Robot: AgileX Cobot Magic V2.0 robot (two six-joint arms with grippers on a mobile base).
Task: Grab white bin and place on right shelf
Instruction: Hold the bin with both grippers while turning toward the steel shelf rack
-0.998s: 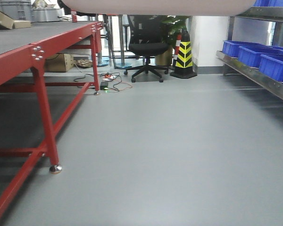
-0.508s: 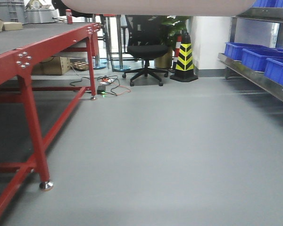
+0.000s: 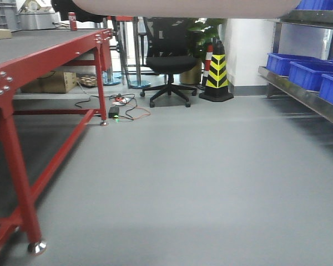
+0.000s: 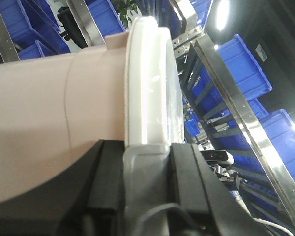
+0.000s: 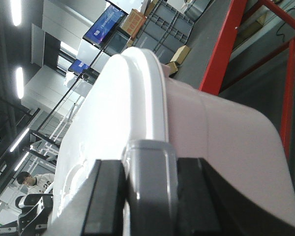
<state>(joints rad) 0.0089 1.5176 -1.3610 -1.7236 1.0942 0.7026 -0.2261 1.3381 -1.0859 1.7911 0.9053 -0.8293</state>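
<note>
The white bin (image 3: 183,6) hangs in the air between my two arms; only its underside shows, along the top edge of the front view. My left gripper (image 4: 147,155) is shut on a latch at the rim of the white bin (image 4: 49,108), just under its flat lid (image 4: 150,83). My right gripper (image 5: 150,169) is shut on the grey latch at the opposite end of the white bin (image 5: 226,132). The right shelf (image 3: 299,91), a shiny steel rack, runs along the right side.
Blue bins (image 3: 291,62) sit on the steel rack's lower level. A red-framed table (image 3: 44,52) stands at the left, its leg near my base. Straight on, far off, are a black office chair (image 3: 167,61), a striped cone (image 3: 216,69) and cables on the grey floor (image 3: 200,183).
The base has rolled forward: the red table's leg slid left and down, and the blue bins shifted right. The bin stays held at the top of the view.
</note>
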